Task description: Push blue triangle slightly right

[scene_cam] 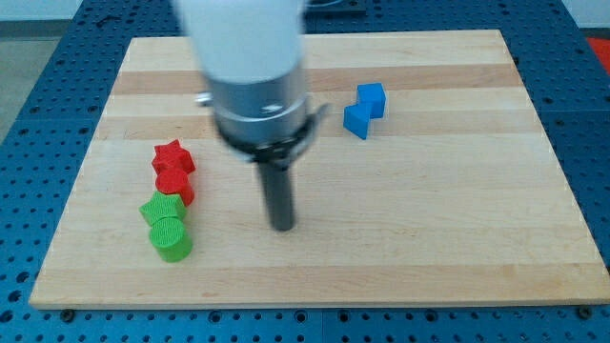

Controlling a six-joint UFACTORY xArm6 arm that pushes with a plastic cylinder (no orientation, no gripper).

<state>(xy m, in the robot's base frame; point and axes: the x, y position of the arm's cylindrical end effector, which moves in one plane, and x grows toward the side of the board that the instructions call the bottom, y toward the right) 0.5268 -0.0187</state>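
Two blue blocks touch each other at the view's upper right: one that looks like the blue triangle (356, 119) and a blue cube (372, 97) just up and to the right of it. My tip (282, 227) is moving low over the wooden board near the middle. It is well below and to the left of the blue blocks and touches no block. The arm's body hides part of the board above the rod.
A red star (172, 156) and another red block (176, 185) sit at the view's left, with a green block (160, 209) and a green cylinder (172, 239) just below them. The wooden board (457, 219) lies on a blue perforated table.
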